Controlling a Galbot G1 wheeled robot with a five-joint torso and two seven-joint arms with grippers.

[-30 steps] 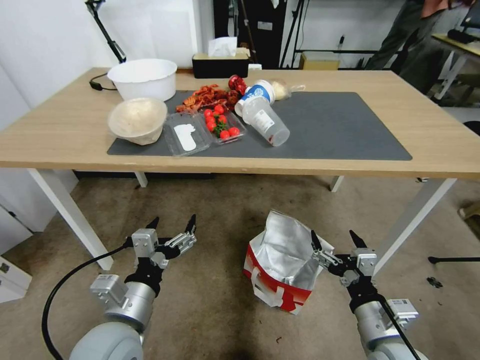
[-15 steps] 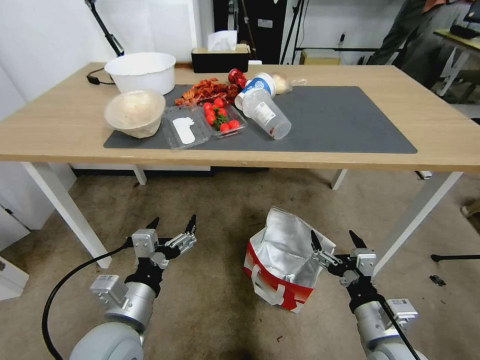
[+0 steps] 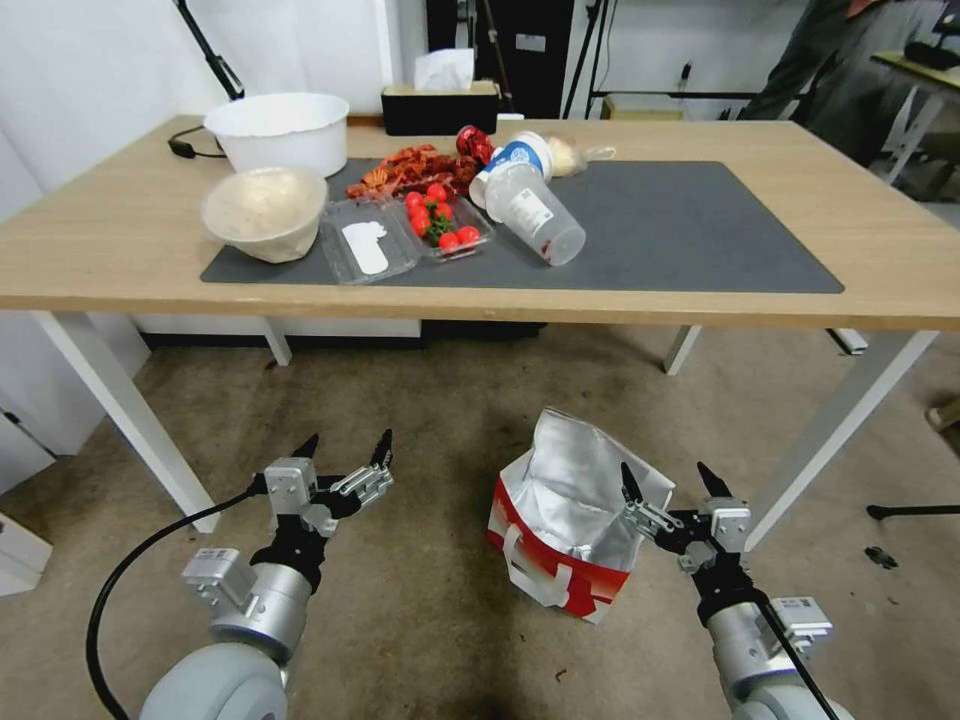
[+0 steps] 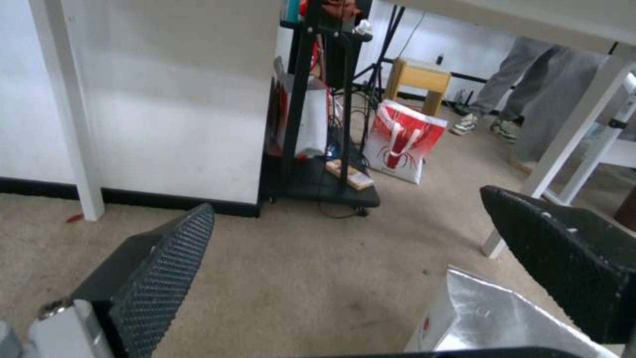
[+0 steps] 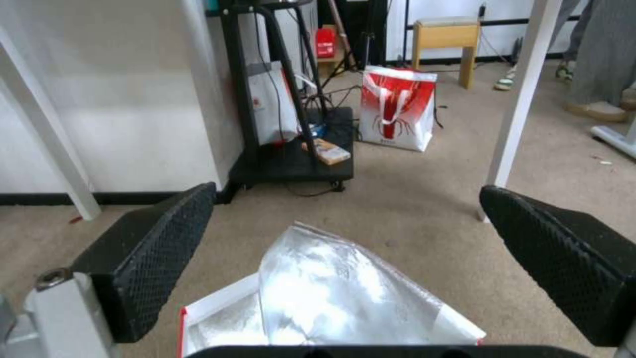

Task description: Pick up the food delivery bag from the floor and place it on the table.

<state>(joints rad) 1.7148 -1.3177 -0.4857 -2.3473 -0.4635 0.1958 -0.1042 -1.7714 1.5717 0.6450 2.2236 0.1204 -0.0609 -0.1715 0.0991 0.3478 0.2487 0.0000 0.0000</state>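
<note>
The food delivery bag (image 3: 565, 520) stands on the floor (image 3: 420, 420) in front of the table (image 3: 900, 250), its mouth agape and the silver foil lining showing above red and white sides. My right gripper (image 3: 667, 478) hovers open just right of the bag's rim, and the foil (image 5: 331, 293) lies below its spread fingers (image 5: 152, 253). My left gripper (image 3: 345, 447) hangs open over bare carpet to the bag's left, about a forearm's length away. A corner of the bag (image 4: 490, 318) shows beside that gripper (image 4: 348, 206).
The dark mat (image 3: 700, 230) carries a paper bowl (image 3: 265, 210), a tomato tray (image 3: 440, 225) and tipped cups (image 3: 535, 215) on its left half. White table legs (image 3: 120, 410) (image 3: 850, 420) flank the bag. Another red-and-white bag (image 5: 397, 107) and a black cart (image 5: 291, 164) stand beyond.
The whole head view has shifted: the table now sits higher and closer in the picture. Both grippers stay open and hold the same places beside the bag.
</note>
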